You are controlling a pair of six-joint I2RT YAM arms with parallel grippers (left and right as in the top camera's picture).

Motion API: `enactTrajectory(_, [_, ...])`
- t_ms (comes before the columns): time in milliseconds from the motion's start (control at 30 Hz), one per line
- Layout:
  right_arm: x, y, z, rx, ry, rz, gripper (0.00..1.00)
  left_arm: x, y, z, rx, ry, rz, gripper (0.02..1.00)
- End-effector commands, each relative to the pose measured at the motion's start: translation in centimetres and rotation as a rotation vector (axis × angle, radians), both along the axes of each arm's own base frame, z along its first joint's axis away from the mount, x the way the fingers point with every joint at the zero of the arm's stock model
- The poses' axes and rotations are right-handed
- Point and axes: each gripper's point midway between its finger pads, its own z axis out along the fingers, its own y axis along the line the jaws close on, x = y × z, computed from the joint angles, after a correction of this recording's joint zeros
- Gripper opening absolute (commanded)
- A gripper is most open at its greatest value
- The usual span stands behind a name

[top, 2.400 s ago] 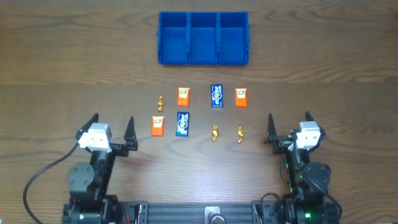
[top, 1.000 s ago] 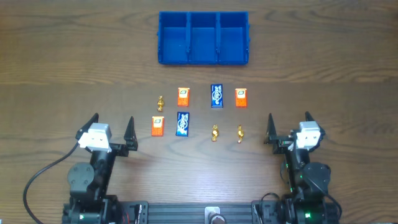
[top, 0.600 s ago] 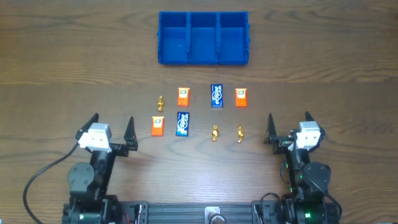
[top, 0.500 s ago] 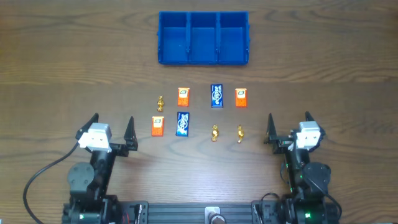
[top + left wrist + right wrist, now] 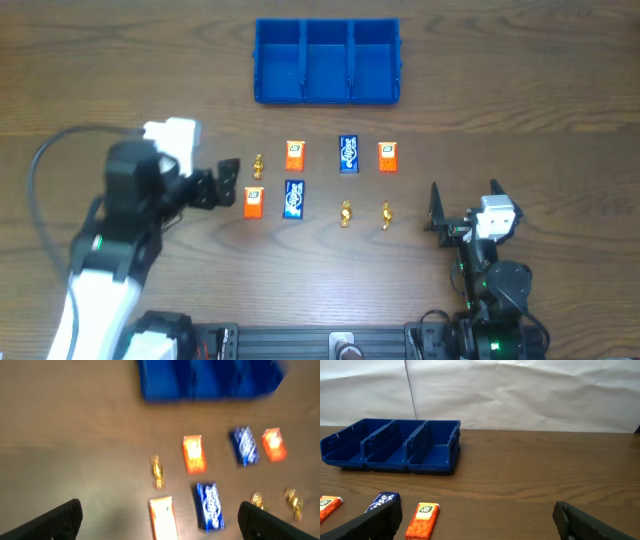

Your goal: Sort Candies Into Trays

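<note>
Top view, left to right: left gripper (image 5: 222, 184) wide open, empty, left of the nearest orange candy (image 5: 254, 202); could nudge the gold candy (image 5: 258, 166) just beside on descent. Beyond, blue tray (image 5: 327, 98) empty. Then right gripper (image 5: 464, 190) gaping, holding nothing.

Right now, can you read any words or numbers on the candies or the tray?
No text here can be read for sure.
Orange packs: a small label on each, too small to read.
Blue packs: white letters, too blurred to read.
Gold candies: no words that I can see.
Tray: plain blue, no words or numbers.
</note>
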Motion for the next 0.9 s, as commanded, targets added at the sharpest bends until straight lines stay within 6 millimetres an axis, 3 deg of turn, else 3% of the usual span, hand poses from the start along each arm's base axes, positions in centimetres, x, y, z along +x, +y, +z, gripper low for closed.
enactTrajectory(33, [0.0, 0.1, -0.2, -0.011, 0.001, 0.009, 0.998, 0.3, -1.6, -7.3, 0.025, 0.312, 0.020, 0.998])
enactTrajectory(233, [0.0, 0.1, -0.2, -0.011, 0.001, 0.009, 0.998, -0.6, -3.5, -13.6, 0.124, 0.496, 0.024, 1.000])
enactTrajectory(367, [0.0, 0.1, -0.2, -0.010, 0.001, 0.009, 0.998, -1.4, -4.0, -15.7, 0.190, 0.549, 0.051, 1.000])
enactTrajectory(767, [0.0, 0.1, -0.2, -0.011, 0.001, 0.009, 0.998, -1.8, -3.2, -17.7, 0.253, 0.595, 0.101, 0.989])
enactTrajectory(900, [0.0, 0.1, -0.2, -0.011, 0.001, 0.009, 0.998, -2.0, -2.9, -18.5, 0.273, 0.617, 0.105, 0.925])
